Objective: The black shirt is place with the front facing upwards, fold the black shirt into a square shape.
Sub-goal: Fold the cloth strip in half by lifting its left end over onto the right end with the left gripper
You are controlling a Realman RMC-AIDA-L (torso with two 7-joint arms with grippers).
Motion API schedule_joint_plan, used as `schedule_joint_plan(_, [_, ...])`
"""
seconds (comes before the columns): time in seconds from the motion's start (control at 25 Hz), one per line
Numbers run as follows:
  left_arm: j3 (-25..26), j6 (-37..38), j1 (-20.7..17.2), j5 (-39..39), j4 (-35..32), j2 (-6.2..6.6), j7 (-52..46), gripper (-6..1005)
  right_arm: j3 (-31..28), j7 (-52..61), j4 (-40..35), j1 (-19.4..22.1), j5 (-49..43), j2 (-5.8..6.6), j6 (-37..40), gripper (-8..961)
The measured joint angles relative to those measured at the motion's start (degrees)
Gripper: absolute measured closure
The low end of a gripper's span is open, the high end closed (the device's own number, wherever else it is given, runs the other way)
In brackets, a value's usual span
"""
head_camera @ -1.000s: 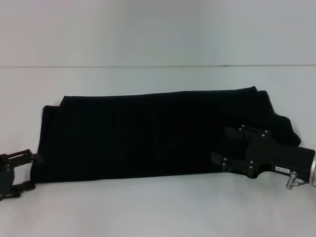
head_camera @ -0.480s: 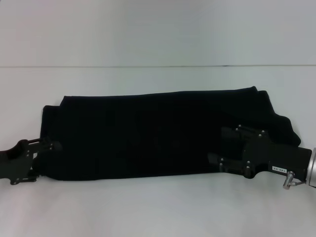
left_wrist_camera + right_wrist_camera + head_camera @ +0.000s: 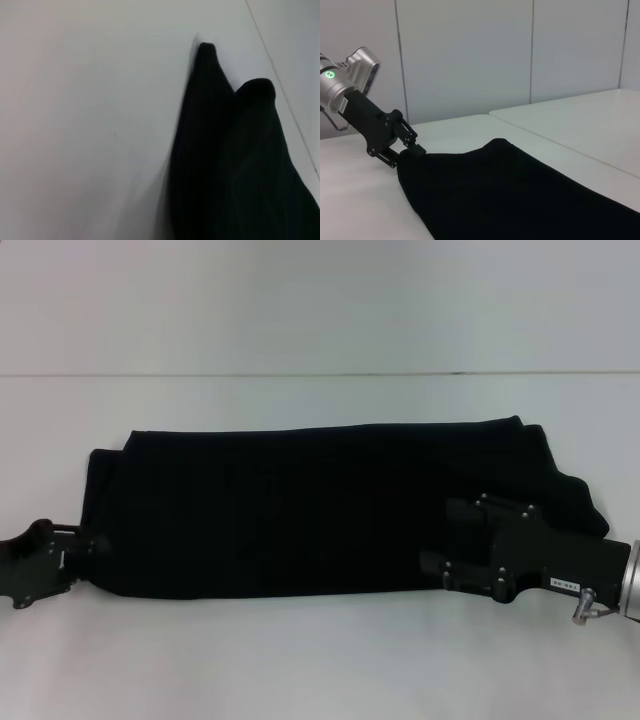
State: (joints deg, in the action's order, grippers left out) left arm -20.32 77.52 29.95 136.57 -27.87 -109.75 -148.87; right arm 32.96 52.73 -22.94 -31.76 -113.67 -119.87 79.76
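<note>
The large black cloth shirt [image 3: 320, 505] lies as a long folded band on the white table [image 3: 320, 660]. The left gripper [image 3: 85, 545] is closing on its end edge; whether the right gripper [image 3: 440, 540], low over the opposite end, grips cloth cannot be told. A thin pinch could slip, letting layers slide apart.

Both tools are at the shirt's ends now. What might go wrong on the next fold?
1. The left tool meets the long, folded black cloth shirt only at its near corner; a thin pinch may slip.
2. The right tool lies over the shirt's other end, where the edge is bunched; it may take uneven layers and skew the fold.
3. The white table looks smooth, so the shirt may drag.
</note>
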Motion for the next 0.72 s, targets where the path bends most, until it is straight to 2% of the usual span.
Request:
schedule_joint_plan(0.12, [0.0,-0.1,0.1,0.0,0.3,-0.05,-0.1,413,0.3,0.0,0.0,0.0,0.0,0.0,0.0,127])
schedule_joint_plan(0.36, [-0.1,-0.6,0.1,-0.2,0.4,-0.13,0.6,629,0.3,0.0,0.0,0.0,-0.1,0.0,0.0,126])
schedule_joint_plan(0.44, [0.1,-0.8,0.0,-0.3,0.4,-0.35,1.0,864,0.4,0.1,0.0,0.1,-0.1,0.0,0.0,126])
schedule_joint_plan(0.72, [0.5,-1.3,-0.1,-1.0,-0.5,-0.49,2.1,955,0.0,0.4,0.0,0.6,0.2,0.09,0.1,126])
